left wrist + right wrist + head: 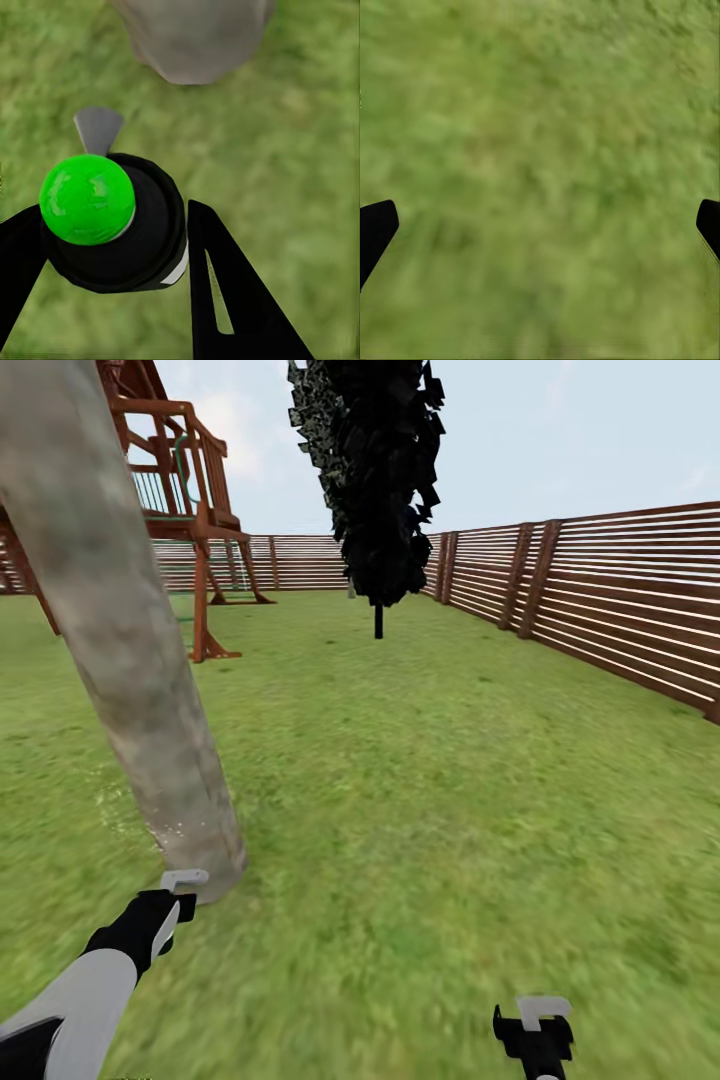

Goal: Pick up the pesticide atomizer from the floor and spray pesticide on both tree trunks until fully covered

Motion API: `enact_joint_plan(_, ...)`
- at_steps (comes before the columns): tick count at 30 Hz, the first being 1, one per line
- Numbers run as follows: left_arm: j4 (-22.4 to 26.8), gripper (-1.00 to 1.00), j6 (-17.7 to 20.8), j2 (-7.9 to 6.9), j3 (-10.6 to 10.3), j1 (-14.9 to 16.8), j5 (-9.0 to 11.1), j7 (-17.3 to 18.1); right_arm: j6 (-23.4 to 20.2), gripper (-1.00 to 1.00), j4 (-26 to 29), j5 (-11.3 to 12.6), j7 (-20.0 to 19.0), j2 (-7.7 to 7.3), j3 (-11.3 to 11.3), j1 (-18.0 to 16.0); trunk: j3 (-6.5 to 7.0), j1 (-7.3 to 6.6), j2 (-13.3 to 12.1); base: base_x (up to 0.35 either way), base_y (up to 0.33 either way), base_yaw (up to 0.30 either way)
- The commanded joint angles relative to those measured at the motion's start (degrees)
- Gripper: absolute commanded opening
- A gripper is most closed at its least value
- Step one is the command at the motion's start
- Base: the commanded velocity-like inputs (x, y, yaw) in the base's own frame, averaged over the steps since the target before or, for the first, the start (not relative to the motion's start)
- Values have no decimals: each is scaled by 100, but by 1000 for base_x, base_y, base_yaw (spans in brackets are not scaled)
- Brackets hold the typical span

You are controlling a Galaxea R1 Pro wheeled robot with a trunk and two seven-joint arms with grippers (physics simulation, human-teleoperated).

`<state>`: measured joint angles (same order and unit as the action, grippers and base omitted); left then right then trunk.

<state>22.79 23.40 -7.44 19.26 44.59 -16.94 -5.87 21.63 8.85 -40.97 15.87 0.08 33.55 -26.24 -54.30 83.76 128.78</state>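
Left pincer is closed around the pesticide atomizer, nozzle just beside the tree trunk base. Right pincer is spread wide and empty over grass. Risk: so low an aim likely leaves the upper trunk uncovered.

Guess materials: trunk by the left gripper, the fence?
Tree trunk: looks like smooth, matte bark, mottled pale grey-brown, with whitish specks low down. Could equally read as stone. Fence: apparently stained wood, reddish-brown horizontal slats on darker posts, low sheen.
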Motion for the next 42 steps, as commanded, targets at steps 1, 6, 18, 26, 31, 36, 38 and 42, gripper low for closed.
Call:
enact_joint_plan(1,7,-100,24,6,33,5,-46,7,17,100,-6,-60,21,1,39,-3,-5,1,2,162,-256,276)
enact_joint_plan(6,14,-100,24,6,33,5,-46,7,17,100,-6,-60,21,1,40,-3,-5,1,2,162,-256,276)
enact_joint_plan(18,13,-100,23,6,31,5,-46,7,17,100,-6,-60,21,1,39,-3,-5,1,2,162,-235,276)
enact_joint_plan(26,103,-100,32,-9,13,13,-55,27,17,100,3,-57,24,-10,46,-3,-5,1,2,-39,-135,236)
enact_joint_plan(31,178,-100,116,195,-30,585,-60,108,17,100,3,-60,25,-25,46,-3,-5,1,2,-1,-1,14)
enact_joint_plan(36,182,-100,237,-1,-57,949,-89,116,17,100,6,-60,23,-26,46,-3,-5,1,2,0,0,0)
enact_joint_plan(38,184,-100,330,-239,-55,958,-89,354,17,100,10,-60,27,-26,46,-3,-5,1,2,0,0,0)
enact_joint_plan(42,204,-100,348,122,-53,985,-90,542,17,100,11,-60,29,-26,46,-5,-5,1,2,0,0,0)
